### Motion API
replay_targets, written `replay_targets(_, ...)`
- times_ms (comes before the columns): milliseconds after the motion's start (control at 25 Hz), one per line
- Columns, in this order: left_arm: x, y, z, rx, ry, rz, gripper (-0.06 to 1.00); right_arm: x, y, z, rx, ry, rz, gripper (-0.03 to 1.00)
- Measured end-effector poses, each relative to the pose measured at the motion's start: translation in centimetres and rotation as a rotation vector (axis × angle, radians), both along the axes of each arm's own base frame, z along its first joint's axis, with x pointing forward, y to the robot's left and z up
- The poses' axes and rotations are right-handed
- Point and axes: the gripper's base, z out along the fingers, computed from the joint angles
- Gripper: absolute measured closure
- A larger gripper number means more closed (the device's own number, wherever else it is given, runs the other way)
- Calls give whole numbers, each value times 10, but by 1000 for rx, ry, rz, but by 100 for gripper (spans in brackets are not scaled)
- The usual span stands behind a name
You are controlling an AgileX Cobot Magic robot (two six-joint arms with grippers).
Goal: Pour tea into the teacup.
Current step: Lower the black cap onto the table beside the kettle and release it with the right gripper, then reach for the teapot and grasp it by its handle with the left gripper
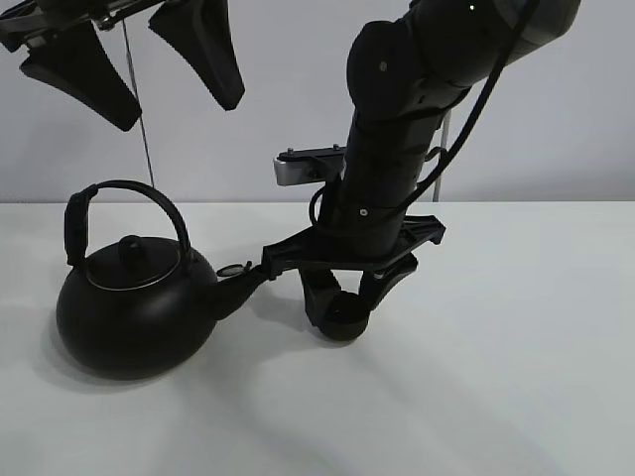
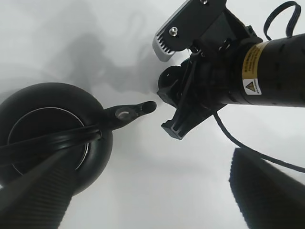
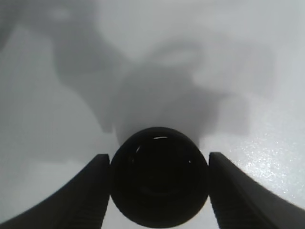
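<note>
you're early in this one: no tea has been poured. the kettle (image 1: 134, 312) stands upright on the table (image 1: 516, 347) at the lower left of the high view, and nothing holds its arched handle (image 1: 139, 188). your left gripper (image 1: 179, 107) hangs spread and empty in the upper left of the frame, above the kettle. what's left, as i judge it, is taking that handle, lifting and tipping.

the teacup (image 1: 342, 322) is on the table just right of centre, close beside the tip of the spout (image 1: 243, 283). your right gripper (image 3: 158, 160) comes down around it, with its pads (image 3: 102, 181) flush against both sides of the cup, so it reads as pinching it.
</note>
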Motion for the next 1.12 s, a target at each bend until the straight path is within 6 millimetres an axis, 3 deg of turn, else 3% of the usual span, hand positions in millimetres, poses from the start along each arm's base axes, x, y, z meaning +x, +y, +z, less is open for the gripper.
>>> replay_targets(240,0,0,0,0,0,0,31,0,0,0,0,1,-3,56)
replay_targets(400,0,0,0,0,0,0,31,0,0,-10,-13,22,-4,44)
replay_targets(560,0,0,0,0,0,0,31,0,0,-7,-10,17,-4,41)
replay_targets(680,0,0,0,0,0,0,31,-1,-1,8,5,-6,-4,40)
replay_targets(840,0,0,0,0,-1,0,31,-3,-6,43,15,-33,-8,38)
replay_targets(1120,0,0,0,-1,-2,1,31,-2,-50,102,68,-62,-130,34)
